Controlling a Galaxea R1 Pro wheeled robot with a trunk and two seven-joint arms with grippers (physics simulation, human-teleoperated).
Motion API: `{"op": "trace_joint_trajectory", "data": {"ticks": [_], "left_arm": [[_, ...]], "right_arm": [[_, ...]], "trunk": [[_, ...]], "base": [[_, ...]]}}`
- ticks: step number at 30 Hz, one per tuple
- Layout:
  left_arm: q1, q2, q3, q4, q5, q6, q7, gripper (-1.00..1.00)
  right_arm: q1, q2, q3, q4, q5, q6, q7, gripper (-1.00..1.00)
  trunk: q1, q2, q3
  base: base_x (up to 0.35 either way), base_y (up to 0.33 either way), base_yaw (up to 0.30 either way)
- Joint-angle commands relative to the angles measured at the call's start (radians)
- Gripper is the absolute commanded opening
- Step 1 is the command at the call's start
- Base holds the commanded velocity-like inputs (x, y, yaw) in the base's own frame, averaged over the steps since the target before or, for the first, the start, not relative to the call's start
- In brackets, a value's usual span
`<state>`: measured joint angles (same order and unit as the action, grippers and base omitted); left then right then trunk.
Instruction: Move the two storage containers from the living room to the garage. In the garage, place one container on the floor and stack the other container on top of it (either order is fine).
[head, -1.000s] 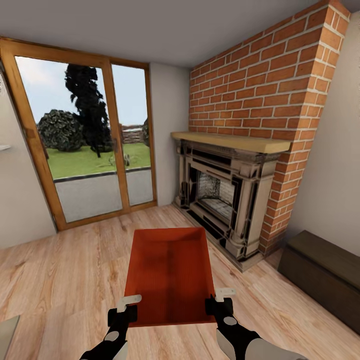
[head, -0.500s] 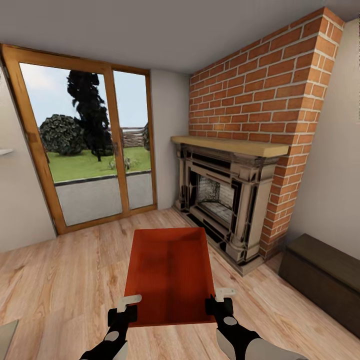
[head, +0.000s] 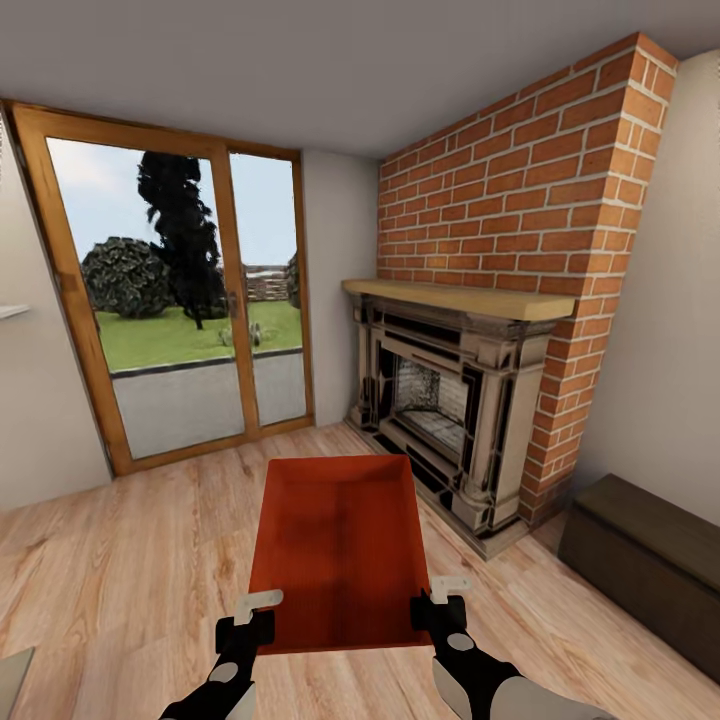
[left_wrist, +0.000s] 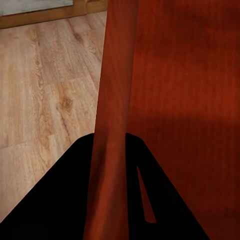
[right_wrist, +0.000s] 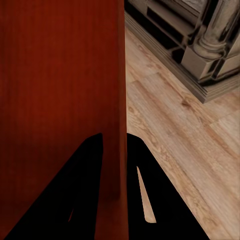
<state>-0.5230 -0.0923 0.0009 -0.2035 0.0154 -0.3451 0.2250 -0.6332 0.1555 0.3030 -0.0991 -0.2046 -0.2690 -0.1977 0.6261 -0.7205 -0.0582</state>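
Holding one storage container (head: 338, 545) off the wood floor (head: 120, 570) in front of you, left gripper (head: 250, 625) clamped on its left wall, right gripper (head: 440, 605) on its right wall. Both jaws pinch narrow around the thin walls. You face the brick fireplace (head: 450, 400) and glass doors (head: 180, 310).

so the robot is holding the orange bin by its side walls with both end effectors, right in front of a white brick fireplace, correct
Not quite: the brick around the fireplace is red, not white, as the head view shows. The rest holds: the left end effector and right end effector grip the orange bin by its side walls.
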Motion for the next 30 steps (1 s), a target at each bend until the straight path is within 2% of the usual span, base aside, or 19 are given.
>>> {"op": "trace_joint_trajectory", "data": {"ticks": [1, 20, 30], "left_arm": [[-0.002, -0.001, 0.027, -0.007, -0.018, 0.002, 0.002, -1.0], [-0.002, -0.001, 0.027, -0.007, -0.018, 0.002, 0.002, -1.0], [-0.002, -0.001, 0.027, -0.007, -0.018, 0.002, 0.002, -1.0]], "right_arm": [[0.0, 0.0, -0.006, 0.002, -0.015, -0.002, 0.003, -1.0], [0.0, 0.001, -0.005, 0.002, -0.015, -0.001, 0.003, -1.0], [0.0, 0.0, -0.005, 0.002, -0.015, -0.001, 0.003, -1.0]], "trunk": [[0.0, -0.002, -0.002], [0.0, -0.002, -0.001], [0.0, -0.002, 0.002]], "base": [[0.0, 0.0, 0.0], [0.0, 0.0, -0.002], [0.0, 0.0, -0.186]]}}
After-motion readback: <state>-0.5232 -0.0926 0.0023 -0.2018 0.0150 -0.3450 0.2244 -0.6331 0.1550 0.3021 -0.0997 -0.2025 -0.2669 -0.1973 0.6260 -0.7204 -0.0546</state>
